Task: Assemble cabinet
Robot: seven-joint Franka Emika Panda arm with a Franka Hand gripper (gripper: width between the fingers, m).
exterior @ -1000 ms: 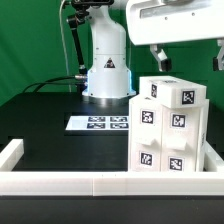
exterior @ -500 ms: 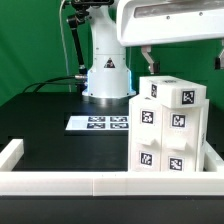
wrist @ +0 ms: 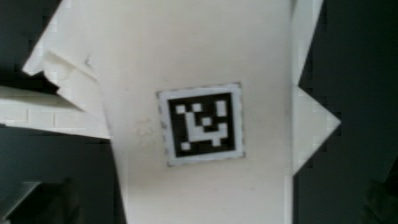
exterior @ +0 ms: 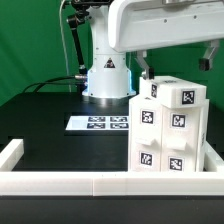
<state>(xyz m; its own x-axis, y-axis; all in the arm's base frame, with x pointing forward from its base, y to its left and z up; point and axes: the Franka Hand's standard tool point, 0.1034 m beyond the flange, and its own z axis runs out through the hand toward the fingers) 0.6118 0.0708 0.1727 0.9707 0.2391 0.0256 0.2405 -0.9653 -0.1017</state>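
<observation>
The cabinet (exterior: 168, 123) is a tall white box with several black-and-white tags, standing at the exterior view's right near the front wall. My gripper (exterior: 175, 66) hovers just above its top, jaws wide apart, with one dark finger (exterior: 144, 62) over the left top edge and the other (exterior: 207, 62) at the right. In the wrist view a white cabinet piece with one tag (wrist: 201, 122) fills the frame. It runs between the two dark fingers of my gripper (wrist: 199, 208). I cannot see whether the fingers touch it.
The marker board (exterior: 98, 123) lies flat on the black table left of the cabinet. A low white border wall (exterior: 90, 183) runs along the front, with a corner post (exterior: 10, 155) at the left. The robot base (exterior: 107, 75) stands behind.
The hand has moved toward the exterior view's left and shows larger above the cabinet. The cabinet has not moved.
</observation>
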